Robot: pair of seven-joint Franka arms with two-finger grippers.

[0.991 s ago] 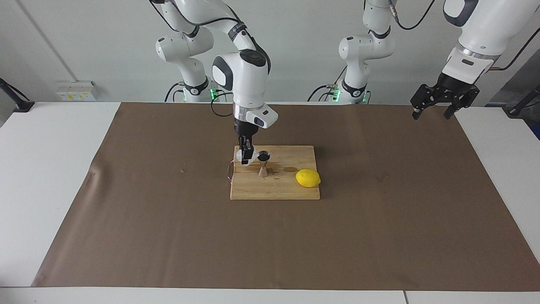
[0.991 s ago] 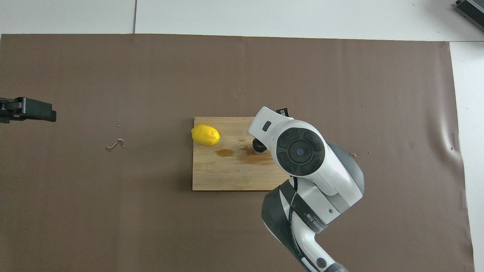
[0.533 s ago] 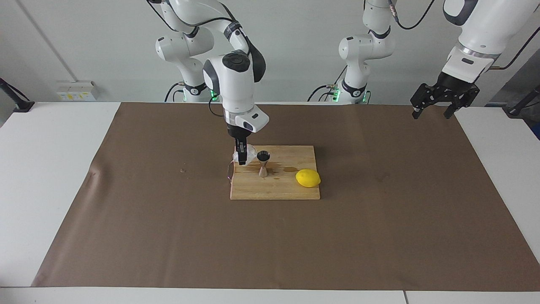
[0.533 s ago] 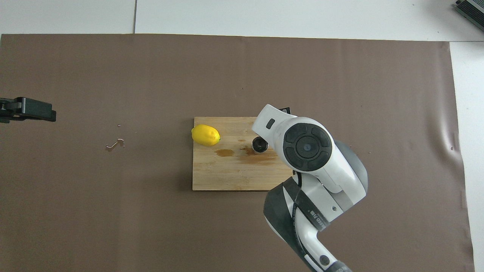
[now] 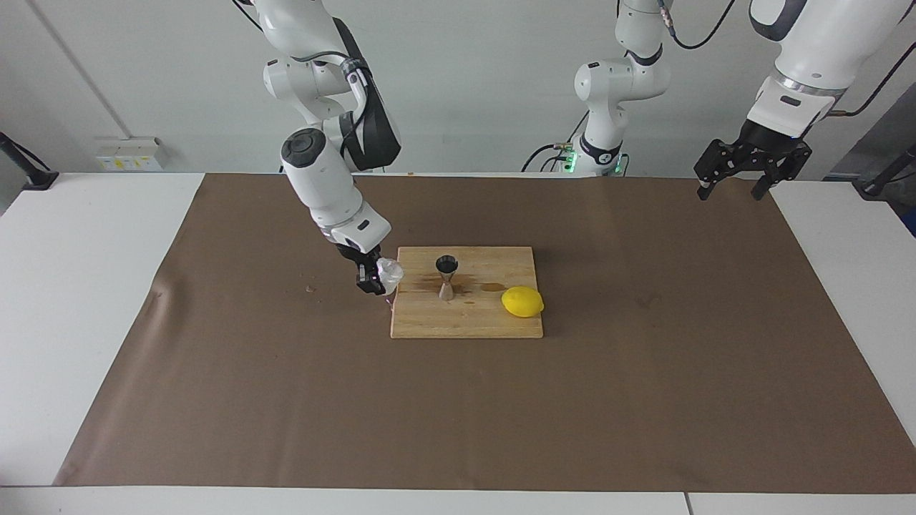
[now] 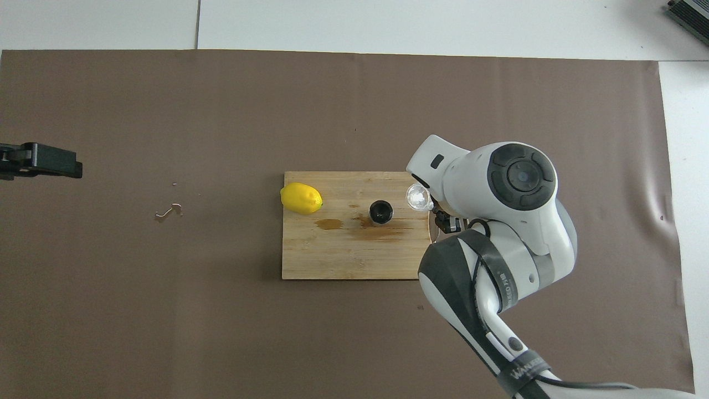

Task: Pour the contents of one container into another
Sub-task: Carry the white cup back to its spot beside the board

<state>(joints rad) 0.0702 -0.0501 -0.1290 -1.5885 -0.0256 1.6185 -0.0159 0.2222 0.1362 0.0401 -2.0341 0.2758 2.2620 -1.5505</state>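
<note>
Seemingly the pour is done. In the facing view the right claw point(image 5: 373, 279) grips the glass cup point(image 5: 389, 272) at the cutting board's point(image 5: 465, 318) edge, the jigger point(image 5: 446, 275) upright beside it; setting down remains. Overhead, the left claw point(image 6: 39, 160) waits wide apart over the desk point(image 6: 166, 310), well away from the cup.

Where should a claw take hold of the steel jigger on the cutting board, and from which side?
Grip the jigger at its narrow waist, coming in level from the left arm's end of the cutting board. It stands upright, and the cones above and below would probably stop it slipping. The right claw holds the glass cup at the other end.
</note>
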